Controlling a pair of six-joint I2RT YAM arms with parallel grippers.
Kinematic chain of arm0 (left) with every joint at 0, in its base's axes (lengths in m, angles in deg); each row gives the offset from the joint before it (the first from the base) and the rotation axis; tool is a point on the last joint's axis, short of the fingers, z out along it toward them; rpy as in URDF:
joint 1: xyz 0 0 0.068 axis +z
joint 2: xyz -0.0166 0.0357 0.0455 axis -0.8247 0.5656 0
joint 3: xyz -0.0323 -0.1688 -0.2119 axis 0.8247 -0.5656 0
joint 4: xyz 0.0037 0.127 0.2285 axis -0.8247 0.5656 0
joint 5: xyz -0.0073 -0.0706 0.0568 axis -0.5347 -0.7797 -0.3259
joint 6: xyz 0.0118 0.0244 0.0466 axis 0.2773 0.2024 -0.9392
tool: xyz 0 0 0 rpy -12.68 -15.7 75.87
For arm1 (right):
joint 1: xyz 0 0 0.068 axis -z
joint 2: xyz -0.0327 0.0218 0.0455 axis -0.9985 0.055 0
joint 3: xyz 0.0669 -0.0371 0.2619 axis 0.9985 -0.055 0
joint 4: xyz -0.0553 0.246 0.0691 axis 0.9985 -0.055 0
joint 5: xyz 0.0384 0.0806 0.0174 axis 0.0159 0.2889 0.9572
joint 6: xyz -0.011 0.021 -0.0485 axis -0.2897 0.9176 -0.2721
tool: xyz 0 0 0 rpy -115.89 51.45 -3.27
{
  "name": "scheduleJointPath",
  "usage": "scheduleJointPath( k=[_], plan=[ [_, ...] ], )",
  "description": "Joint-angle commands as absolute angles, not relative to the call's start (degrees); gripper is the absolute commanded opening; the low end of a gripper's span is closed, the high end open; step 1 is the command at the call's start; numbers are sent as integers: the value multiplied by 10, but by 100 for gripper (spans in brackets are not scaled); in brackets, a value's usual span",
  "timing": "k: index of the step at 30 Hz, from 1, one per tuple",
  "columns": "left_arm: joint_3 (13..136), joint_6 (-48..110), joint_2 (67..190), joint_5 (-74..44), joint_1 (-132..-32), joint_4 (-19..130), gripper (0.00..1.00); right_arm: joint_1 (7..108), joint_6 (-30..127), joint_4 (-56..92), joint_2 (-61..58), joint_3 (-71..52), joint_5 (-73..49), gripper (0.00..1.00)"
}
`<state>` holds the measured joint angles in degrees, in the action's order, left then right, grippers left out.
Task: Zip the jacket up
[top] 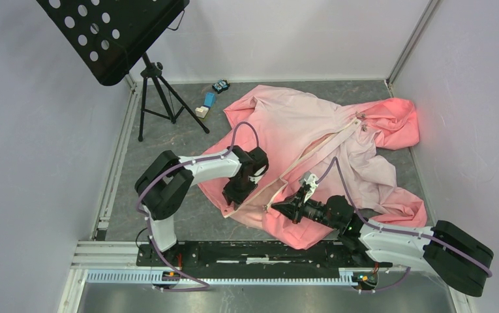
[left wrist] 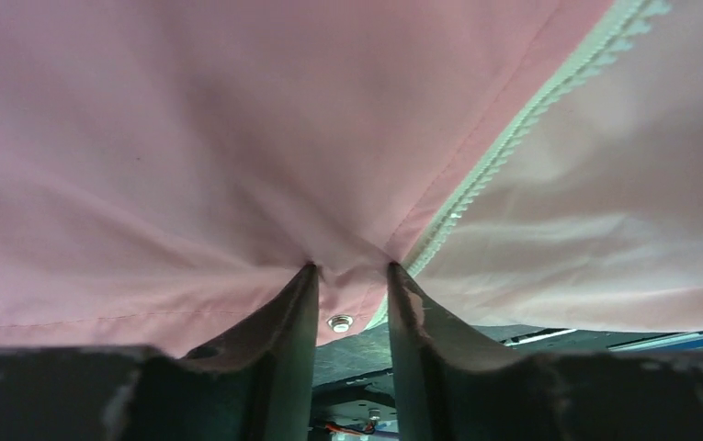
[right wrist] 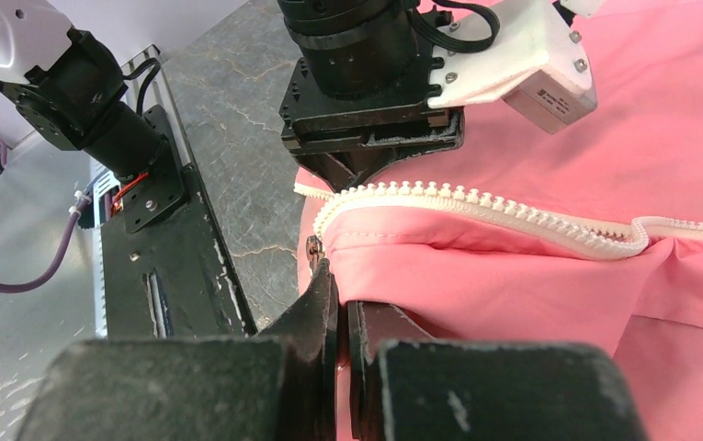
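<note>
The pink jacket (top: 299, 130) lies spread on the grey table, its cream zipper strip (top: 325, 147) running diagonally. My left gripper (top: 237, 192) stands on the hem at the jacket's lower left. Its jaws are apart and the fingertips (left wrist: 309, 271) press into the fabric. Between them lies the hem with a metal snap (left wrist: 339, 322), and the zipper teeth (left wrist: 513, 129) run up to the right. My right gripper (top: 279, 207) is shut at the zipper's bottom end. A small metal zipper pull (right wrist: 313, 246) shows at its tips (right wrist: 336, 289), below the teeth (right wrist: 476, 204).
A black music stand (top: 113, 32) on a tripod (top: 158, 98) stands at the back left. Small blue and wooden blocks (top: 207, 101) lie near the jacket's far left edge. The black base rail (top: 253, 254) runs along the near edge. White walls enclose the table.
</note>
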<state>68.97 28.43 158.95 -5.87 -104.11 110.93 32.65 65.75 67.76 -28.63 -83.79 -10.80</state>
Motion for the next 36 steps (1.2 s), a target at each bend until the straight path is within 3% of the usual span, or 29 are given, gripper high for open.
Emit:
scheduleJointPath(
  k=[1, 6, 15, 17, 29, 36],
  plan=[
    [693, 271, 1610, -45, -1046, 1097, 34, 330, 659, 704, -285, -853, -103, 0],
    [698, 272, 1590, -34, -1046, 1097, 19, 329, 662, 703, -286, -853, -99, 0],
    [700, 283, 1526, -11, -1046, 1090, 10, 330, 664, 699, -272, -831, -95, 0],
    [702, 288, 1512, -7, -1045, 1090, 3, 329, 666, 699, -266, -827, -92, 0],
    [701, 340, 1367, -56, -1041, 1048, 2, 330, 690, 722, -227, -803, -81, 0],
    [687, 330, 1354, -68, -1034, 1059, 2, 329, 697, 728, -193, -778, -73, 0]
  ],
)
